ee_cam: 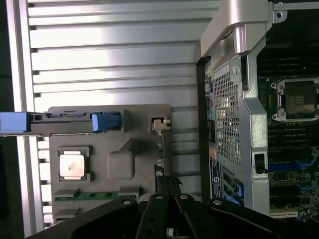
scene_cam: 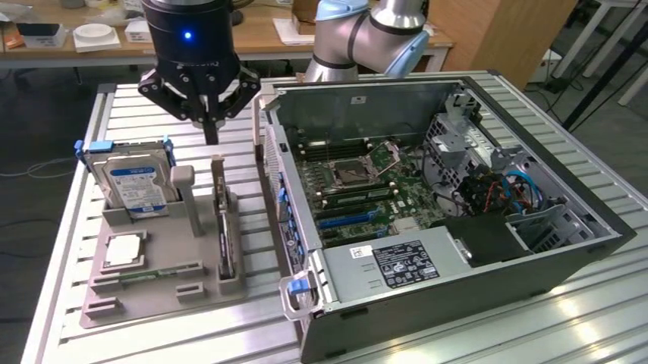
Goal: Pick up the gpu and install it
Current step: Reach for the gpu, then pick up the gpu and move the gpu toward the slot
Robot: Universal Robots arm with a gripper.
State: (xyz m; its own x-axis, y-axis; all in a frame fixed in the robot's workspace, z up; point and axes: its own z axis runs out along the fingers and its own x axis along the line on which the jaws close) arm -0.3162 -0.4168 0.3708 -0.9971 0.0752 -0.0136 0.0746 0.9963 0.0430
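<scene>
Black hand [scene_cam: 211,135] up over the grey tray [scene_cam: 152,299], fingers pinched tight together with nothing between them. It's closed and empty, hovering clear above the parts. Right beneath and a touch nearer the camera stands the gpu [scene_cam: 226,246], a thin dark card parked on its long edge in the tray's narrow slot, on the side closest to the open computer case [scene_cam: 567,250]. In the wrist view those closed fingertips line up over the same slot, near one end of the card.

On the tray's other side sit the hard drive [scene_cam: 136,186] with its blue-and-white label and the little green memory stick [scene_cam: 152,274] standing on its long edge. Neither is the target. The motherboard [scene_cam: 365,182] lies exposed inside the case, and the whole lot rests on the slatted metal worktop [scene_cam: 121,106].

How will this card handle? My read is light and stiff, but fragile: a bare circuit board with components on its faces and a contact edge buried down in the slot. It looks thin enough to twist or slip if squeezed off-centre. The exposed top edge is the one place on offer, so the best hold would be a pinch across the thickness near the middle of its length, where it should hang level and not swing. Grip gently but squarely. Crushing parts on the faces is the hazard.
</scene>
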